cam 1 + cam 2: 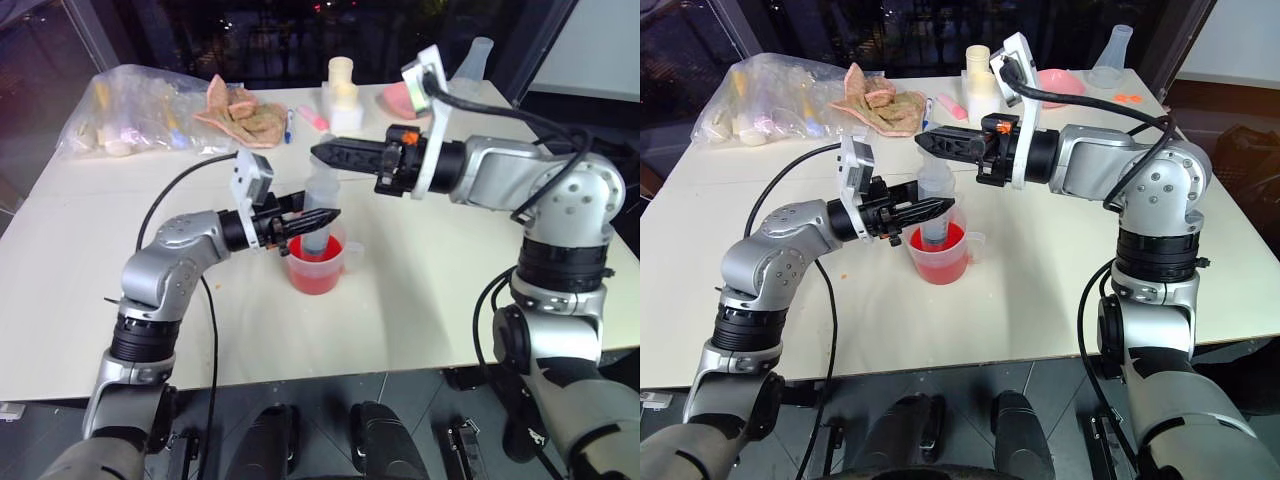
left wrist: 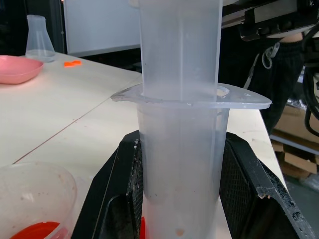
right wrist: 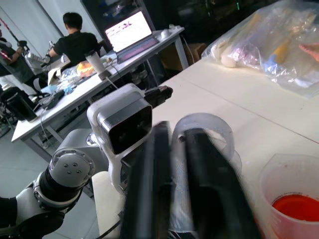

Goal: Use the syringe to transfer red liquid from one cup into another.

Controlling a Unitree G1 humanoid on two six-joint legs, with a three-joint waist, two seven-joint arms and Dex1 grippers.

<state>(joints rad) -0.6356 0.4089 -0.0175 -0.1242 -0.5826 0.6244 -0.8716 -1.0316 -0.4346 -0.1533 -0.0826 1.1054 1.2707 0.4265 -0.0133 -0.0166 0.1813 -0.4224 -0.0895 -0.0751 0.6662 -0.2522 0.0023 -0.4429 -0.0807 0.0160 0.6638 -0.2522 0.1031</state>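
Note:
The syringe (image 1: pixel 321 200) stands upright with its lower end in the wide handled cup (image 1: pixel 345 255) at the table's middle. Red liquid (image 1: pixel 312 277) fills the lower part of that cup. My left gripper (image 1: pixel 318 220) reaches in level from the left and is shut on the syringe's clear barrel (image 2: pixel 179 164) just under its flange. My right gripper (image 1: pixel 328 152) comes in level from the right, at the plunger's upper end. Its fingers (image 3: pixel 209 184) stand slightly apart, and I see nothing between them. The other cup stands just behind the handled one.
At the table's far side lie a plastic bag (image 1: pixel 140 110), a crumpled cloth (image 1: pixel 240 115), a blue-capped pen (image 1: pixel 289 125), a pale bottle on a box (image 1: pixel 342 90), a pink bowl (image 1: pixel 1065 85) and a clear flask (image 1: pixel 1115 55). People sit at desks (image 3: pixel 75 45) beyond.

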